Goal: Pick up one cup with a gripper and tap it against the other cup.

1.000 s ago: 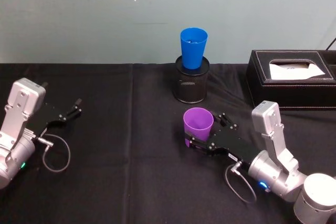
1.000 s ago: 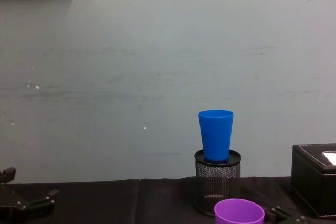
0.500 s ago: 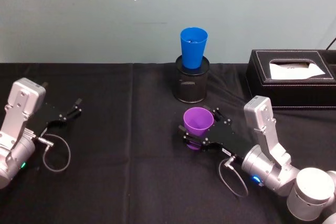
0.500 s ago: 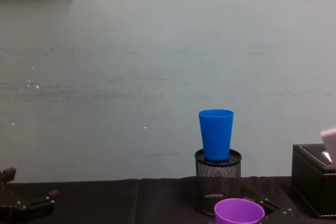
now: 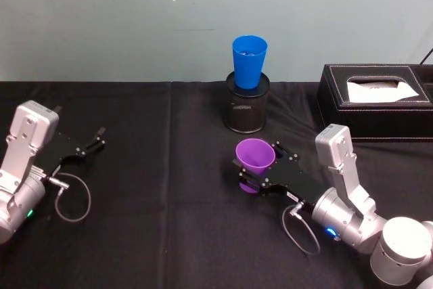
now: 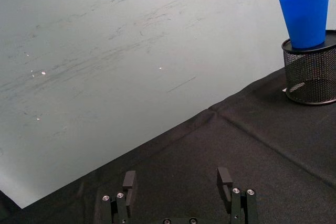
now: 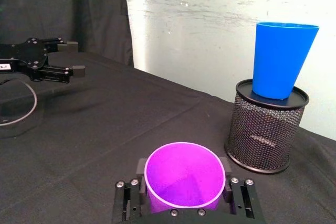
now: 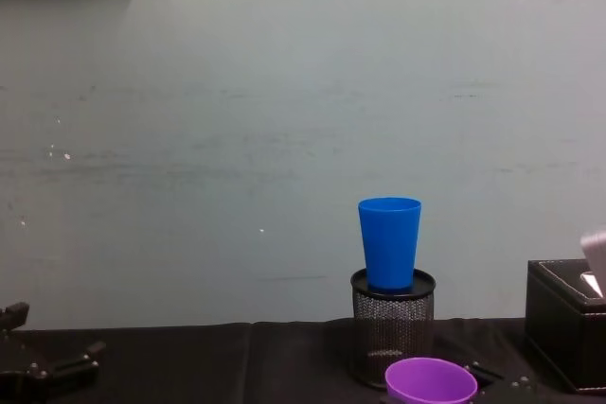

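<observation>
Purple cup point(image 5: 255, 156): clamped between the fingers of the right hand point(image 7: 184, 174), at 6 o'clock from the blue cup point(image 5: 249, 61), apart from it.
Blue cup: upright on top of the black mesh holder point(image 5: 246, 112).
Left hand point(image 6: 176, 179): fingers apart, resting at 9 o'clock on the bench point(image 5: 169, 235).
Black box point(image 5: 375, 99): at 3 o'clock from the holder.
</observation>
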Controlling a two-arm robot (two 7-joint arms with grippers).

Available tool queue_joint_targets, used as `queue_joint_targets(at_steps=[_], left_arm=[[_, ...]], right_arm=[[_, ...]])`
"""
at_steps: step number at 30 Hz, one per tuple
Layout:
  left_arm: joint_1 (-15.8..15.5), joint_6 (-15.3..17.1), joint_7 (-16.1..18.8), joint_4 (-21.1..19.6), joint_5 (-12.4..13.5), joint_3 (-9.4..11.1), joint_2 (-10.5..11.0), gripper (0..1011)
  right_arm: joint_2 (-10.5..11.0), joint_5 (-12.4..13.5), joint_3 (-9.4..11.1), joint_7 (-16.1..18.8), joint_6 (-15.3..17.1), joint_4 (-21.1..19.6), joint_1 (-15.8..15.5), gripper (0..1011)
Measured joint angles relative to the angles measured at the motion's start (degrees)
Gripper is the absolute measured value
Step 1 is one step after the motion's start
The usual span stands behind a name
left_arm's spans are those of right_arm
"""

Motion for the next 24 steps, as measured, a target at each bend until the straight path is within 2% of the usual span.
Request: queue_joint_targets(at_steps=[5,11,13,14,17,24], left_arm=[[0.0,0.0,0.0,0.0,0.0,0.0,0.0,1000],[0.0,0.0,0.0,0.0,0.0,0.0,0.0,1000],[0.0,0.0,0.0,0.0,0.0,0.0,0.0,1000],[0.0,0.0,0.0,0.0,0.0,0.0,0.0,1000],[0.0,0.0,0.0,0.0,0.0,0.0,0.0,1000],[0.0,0.0,0.0,0.0,0.0,0.0,0.0,1000]], right_arm=[[0.02,0.04,-0.03,0.0,0.01,-0.03,-0.02,761],[0.14,0.05,0.05,-0.03,0.33,-0.57,-0.17,735],[0.67,0.1,0.61,-0.02,2.02,-3.01,-0.65,732],[0.67,0.1,0.61,-0.02,2.02,-3.01,-0.65,732],[1.87,0.22,1.56,0.35,5.25,-8.05,-1.32,733],[3.7,0.67,2.51,0.85,11.69,-15.72,-1.3,733]])
